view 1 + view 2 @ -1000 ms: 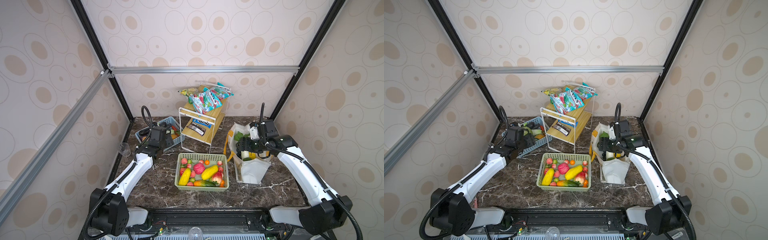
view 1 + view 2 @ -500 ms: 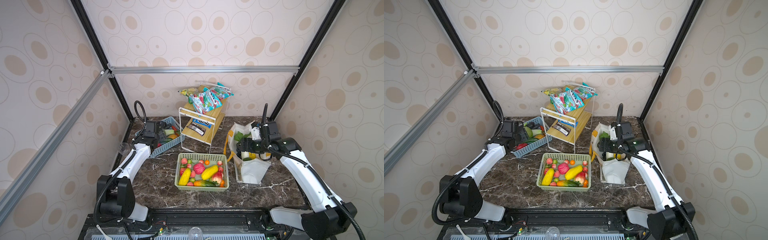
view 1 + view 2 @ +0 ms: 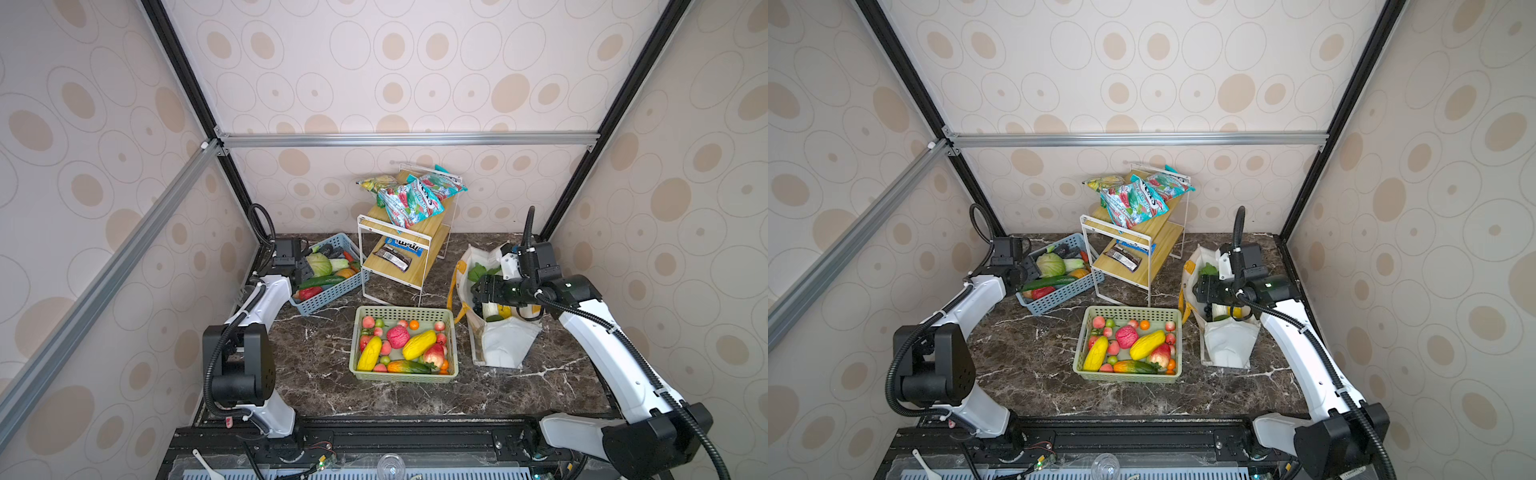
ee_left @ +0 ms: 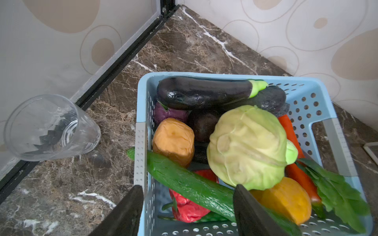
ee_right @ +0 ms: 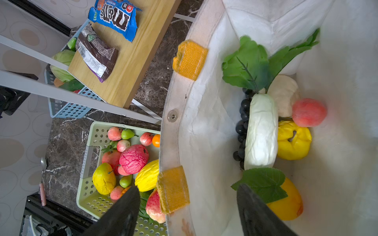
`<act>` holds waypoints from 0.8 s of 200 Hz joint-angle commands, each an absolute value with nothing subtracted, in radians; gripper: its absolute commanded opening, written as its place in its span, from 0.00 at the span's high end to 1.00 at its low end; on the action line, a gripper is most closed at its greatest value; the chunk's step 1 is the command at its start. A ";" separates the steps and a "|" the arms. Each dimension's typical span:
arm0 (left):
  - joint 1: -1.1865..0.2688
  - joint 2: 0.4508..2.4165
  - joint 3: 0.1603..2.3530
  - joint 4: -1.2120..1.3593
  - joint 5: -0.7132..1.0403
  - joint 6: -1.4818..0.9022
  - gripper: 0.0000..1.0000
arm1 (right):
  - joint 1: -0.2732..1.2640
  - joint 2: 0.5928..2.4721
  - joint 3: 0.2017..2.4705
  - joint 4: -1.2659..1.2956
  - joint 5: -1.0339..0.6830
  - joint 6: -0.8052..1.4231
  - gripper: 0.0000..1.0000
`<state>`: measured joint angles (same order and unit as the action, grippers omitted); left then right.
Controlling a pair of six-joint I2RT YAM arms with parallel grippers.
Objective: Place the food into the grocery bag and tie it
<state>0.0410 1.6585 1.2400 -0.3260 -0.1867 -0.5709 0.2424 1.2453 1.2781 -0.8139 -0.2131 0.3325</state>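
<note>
The grocery bag (image 3: 503, 345) stands open-mouthed by the right edge of the desk (image 3: 324, 390), just right of the green basket (image 3: 403, 376) of fruit. In both top views the right gripper (image 3: 478, 293) hangs at the bag's mouth and covers most of what is inside.

The right wrist view looks down into the bag (image 5: 204, 122). It shows a white radish (image 5: 260, 130) lying beside dark grapes (image 5: 242, 122), a yellow bell pepper (image 5: 293, 141), a peach (image 5: 308, 112), a white bulb (image 5: 283, 98), greens (image 5: 247, 65) and an orange fruit (image 5: 286, 202). There the right gripper (image 5: 188, 187) has its jaws spread. One jaw is on the green-basket side and the other is over the bag's inside. The rim's yellow patch (image 5: 173, 190) lies between them and is not pinched.

The blue basket (image 3: 328, 297) sits in the back left corner of the desk, next to the shelf rack (image 3: 415, 232), with the left gripper (image 3: 305, 270) over its left end. Only the left wrist view shows the jaws of the left gripper (image 4: 187, 187). They stand spread and empty, one outside the basket wall (image 4: 306, 96) and one inside, above a cucumber (image 4: 184, 181). That view also shows a cabbage (image 4: 247, 147), an eggplant (image 4: 204, 92) and a clear cup (image 4: 51, 128) against the left edge.
</note>
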 commanded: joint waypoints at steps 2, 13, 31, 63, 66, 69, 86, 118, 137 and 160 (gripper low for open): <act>0.062 1.705 1.300 -0.319 -0.192 -0.554 0.31 | 0.250 1.252 1.278 -0.799 -0.222 0.330 0.23; 0.070 1.729 1.317 -0.319 -0.186 -0.549 0.31 | 0.251 1.253 1.276 -0.796 -0.223 0.333 0.23; 0.083 1.770 1.344 -0.316 -0.183 -0.535 0.32 | 0.251 1.255 1.276 -0.793 -0.225 0.335 0.23; 0.101 1.841 1.387 -0.312 -0.181 -0.515 0.32 | 0.256 1.268 1.284 -0.792 -0.222 0.341 0.22; 0.101 1.844 1.387 -0.308 -0.184 -0.513 0.33 | 0.259 1.268 1.283 -0.791 -0.222 0.343 0.22; 0.101 1.848 1.387 -0.303 -0.187 -0.510 0.33 | 0.260 1.270 1.285 -0.790 -0.222 0.342 0.22; 0.100 1.860 1.386 -0.277 -0.205 -0.495 0.32 | 0.266 1.280 1.290 -0.788 -0.221 0.348 0.23; 0.100 1.921 1.429 -0.288 -0.203 -0.473 0.32 | 0.275 1.294 1.298 -0.785 -0.215 0.356 0.23; 0.101 1.944 1.441 -0.288 -0.195 -0.469 0.32 | 0.288 1.295 1.302 -0.787 -0.207 0.357 0.22; 0.101 1.969 1.466 -0.302 -0.149 -0.465 0.31 | 0.306 1.292 1.304 -0.791 -0.199 0.360 0.22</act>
<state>0.0956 1.9415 1.4109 -0.2836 -0.1810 -0.4938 0.2855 1.2903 1.2789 -0.7841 -0.2085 0.3508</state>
